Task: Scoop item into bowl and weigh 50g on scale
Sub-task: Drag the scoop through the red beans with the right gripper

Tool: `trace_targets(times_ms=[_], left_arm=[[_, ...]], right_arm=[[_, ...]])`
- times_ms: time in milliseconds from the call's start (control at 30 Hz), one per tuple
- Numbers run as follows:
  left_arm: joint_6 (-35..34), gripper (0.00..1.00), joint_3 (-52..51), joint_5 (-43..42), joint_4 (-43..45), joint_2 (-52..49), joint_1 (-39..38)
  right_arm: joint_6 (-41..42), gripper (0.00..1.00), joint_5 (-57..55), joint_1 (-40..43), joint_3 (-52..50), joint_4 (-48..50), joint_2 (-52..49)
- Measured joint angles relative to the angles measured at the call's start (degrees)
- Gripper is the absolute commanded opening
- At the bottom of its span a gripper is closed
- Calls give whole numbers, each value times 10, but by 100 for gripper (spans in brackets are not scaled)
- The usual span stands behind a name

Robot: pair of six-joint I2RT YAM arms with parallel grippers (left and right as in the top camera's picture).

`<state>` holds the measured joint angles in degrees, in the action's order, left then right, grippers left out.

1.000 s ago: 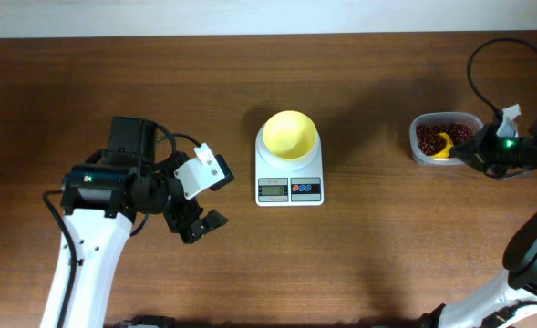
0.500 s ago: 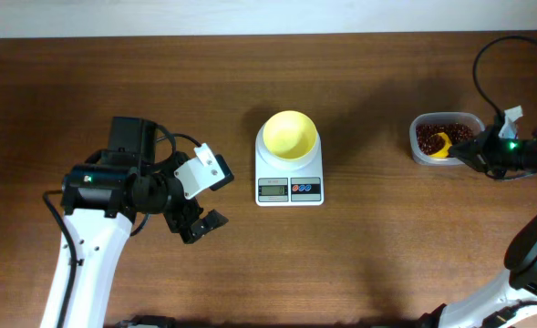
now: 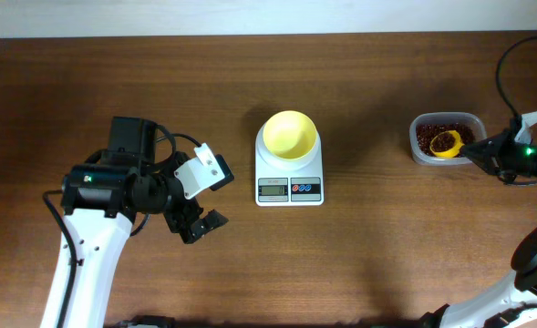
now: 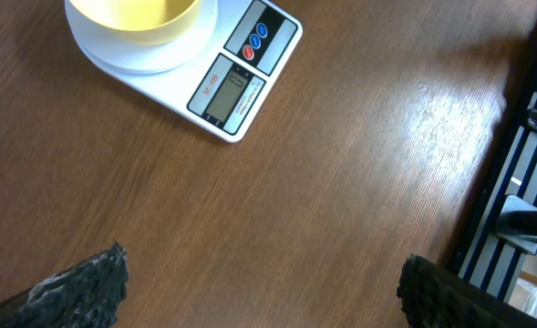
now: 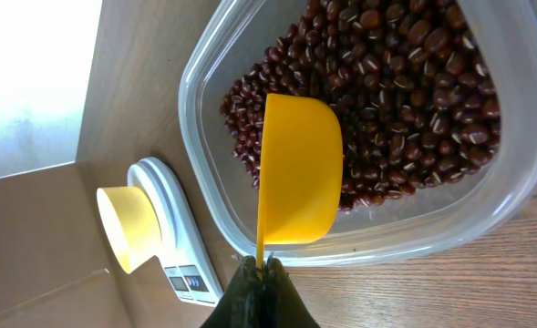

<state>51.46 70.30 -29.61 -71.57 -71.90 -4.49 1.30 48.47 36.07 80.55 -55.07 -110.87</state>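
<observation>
- Right hand [image 5: 261, 273] is clamped together on the thin handle of a yellow scoop [image 5: 300, 169], at the far right of the surface [image 3: 387, 255].
- The scoop's cup sits inside a clear tub [image 5: 213, 73], against the dark red-brown beans [image 5: 405, 82] that fill the tub; from overhead the cup looks dark inside.
- Left hand [image 3: 200, 223] hangs above bare wood to the left of the scale [image 3: 289, 189], fingers wide apart and holding nothing.
- The pale yellow bowl [image 3: 290, 135] stands on the scale's platform, empty, behind the grey screen and the red and blue buttons.
- Scale and tub are well apart, with open wood between them.
</observation>
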Motion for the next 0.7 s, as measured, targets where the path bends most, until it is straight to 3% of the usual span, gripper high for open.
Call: trace_targets(times_ms=[700], left_arm=[[0, 99, 0, 0, 0, 0, 0]], right_arm=[[-1, 4, 55, 0, 0, -2, 0]])
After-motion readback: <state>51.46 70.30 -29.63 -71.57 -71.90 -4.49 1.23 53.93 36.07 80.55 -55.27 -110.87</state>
